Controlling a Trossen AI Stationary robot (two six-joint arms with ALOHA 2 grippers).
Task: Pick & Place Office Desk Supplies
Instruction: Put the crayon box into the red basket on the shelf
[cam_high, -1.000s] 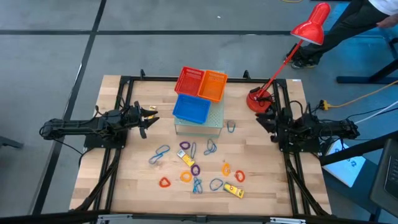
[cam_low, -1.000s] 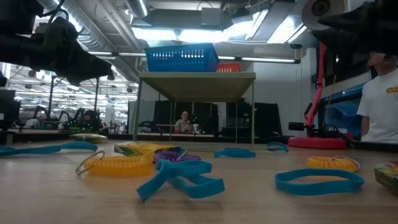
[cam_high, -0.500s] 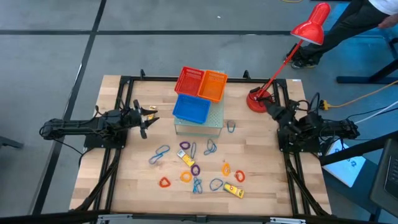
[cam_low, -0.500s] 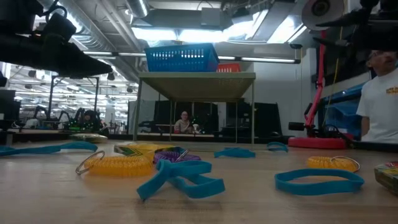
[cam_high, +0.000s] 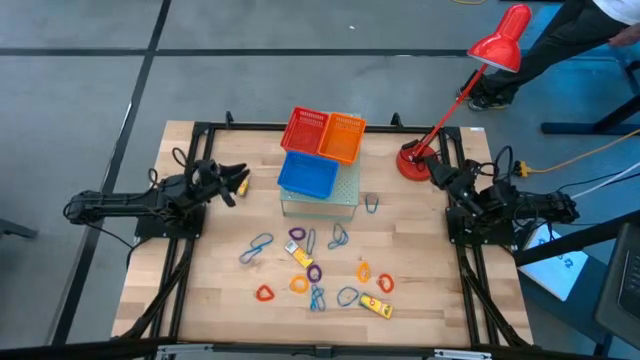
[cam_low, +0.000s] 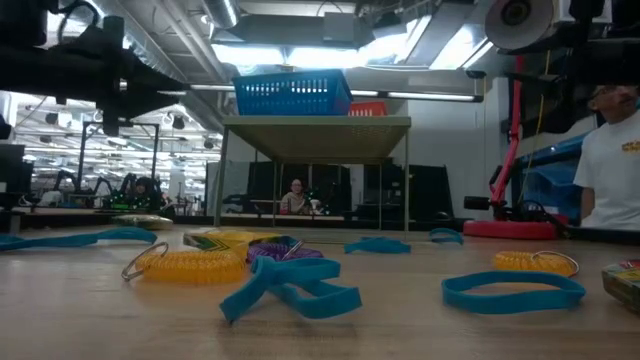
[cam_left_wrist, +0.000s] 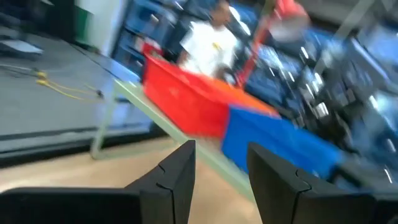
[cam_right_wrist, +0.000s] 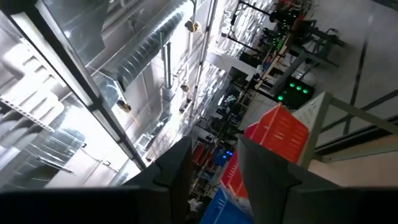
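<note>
The office desk supplies lie loose on the wooden table (cam_high: 200, 290): blue-grey, purple, orange and red loops (cam_high: 313, 270) and three yellow blocks (cam_high: 300, 253) (cam_high: 375, 307), most flat on the near half, one yellow block by my left gripper. The low view shows a blue loop (cam_low: 290, 285) and a yellow coil (cam_low: 190, 265) up close. My left gripper (cam_high: 234, 182) (cam_left_wrist: 221, 149) hovers open at the table's left, level, facing the baskets. My right gripper (cam_high: 434, 172) (cam_right_wrist: 214, 146) hovers open at the right, tipped upward, beside the lamp base. Neither has anything between its fingers.
Red (cam_high: 306, 130), orange (cam_high: 343, 138) and blue (cam_high: 308, 175) mesh baskets sit on a pale green stand (cam_high: 345, 195) at the far middle. A red desk lamp (cam_high: 415, 160) stands at the far right. A person in a white shirt (cam_low: 610, 160) stands beyond the right edge.
Both wrists have rolled and swung a little toward the table's far edge. The right gripper has tipped upward and now points near the lamp base. Each gripper's finger gap looks unchanged. The supplies have stayed where they were.
</note>
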